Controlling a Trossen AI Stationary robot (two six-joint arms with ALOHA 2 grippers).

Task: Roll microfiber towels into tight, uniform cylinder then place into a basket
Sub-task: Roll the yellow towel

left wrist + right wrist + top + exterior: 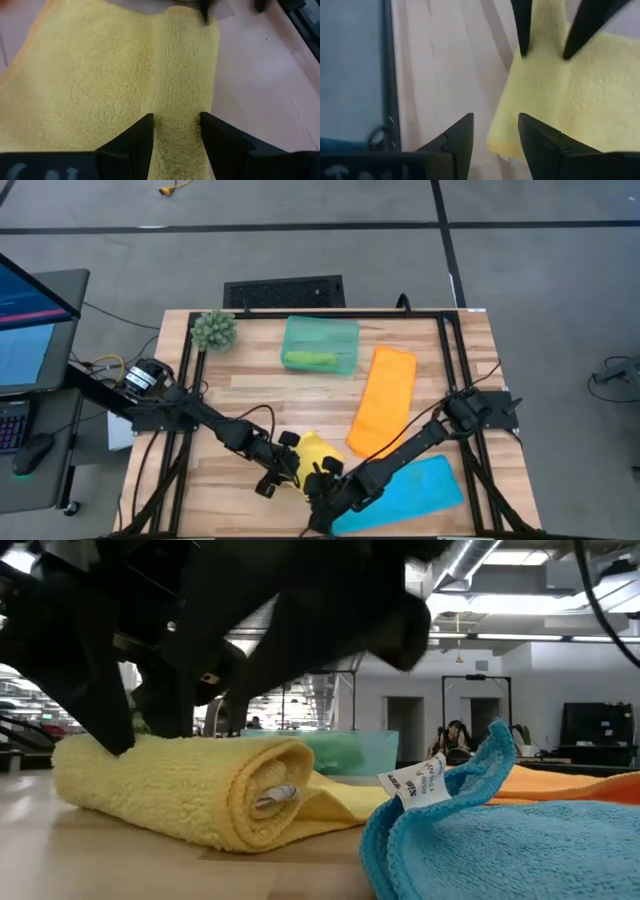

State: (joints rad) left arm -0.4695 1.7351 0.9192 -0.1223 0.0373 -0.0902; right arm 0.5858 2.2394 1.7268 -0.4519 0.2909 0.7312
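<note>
Two dark arms stretched low to the wooden surface's (pixel 250 385) near edge, left tool (pixel 176 131) clenched astride the half-rolled soft yellow microfiber towel (pixel 318 452), right tool (pixel 495 131) released, straddling the roll's end, bare wood beside it, bright blue fluffy towel (pixel 415 492) just alongside.

From above, both arms covered much of the yellow towel (pixel 318 450). The blue towel (pixel 520 840) ran off the low view's edge, and its label (pixel 420 783) was too small to read.
</note>
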